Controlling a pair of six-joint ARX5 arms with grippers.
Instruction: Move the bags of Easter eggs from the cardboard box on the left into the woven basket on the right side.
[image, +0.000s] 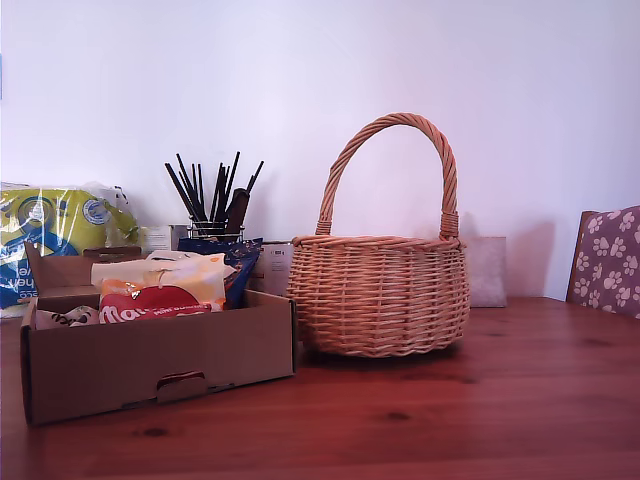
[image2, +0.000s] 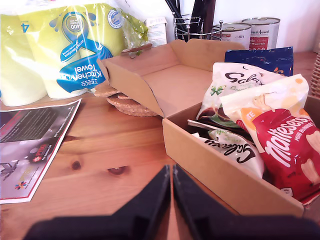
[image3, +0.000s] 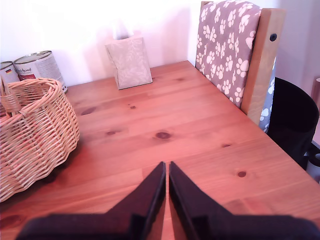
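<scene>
- Nothing moved yet, I judge: the glossy crinkly sweet bags (image2: 270, 130) all lie in the shallow brown cardboard box (image: 150, 365) on the wooden counter (image: 450, 410).
- The round tan wicker basket (image: 380, 290) beside it shows no bags; its inside is hidden.
- My first end effector (image2: 171, 185) and second end effector (image3: 166, 182) are both closed, empty.

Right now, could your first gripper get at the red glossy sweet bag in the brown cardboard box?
Probably yes: my first gripper, fingers shut, sits beside the brown cardboard box, and the red glossy sweet bag lies uncovered on top.
</scene>
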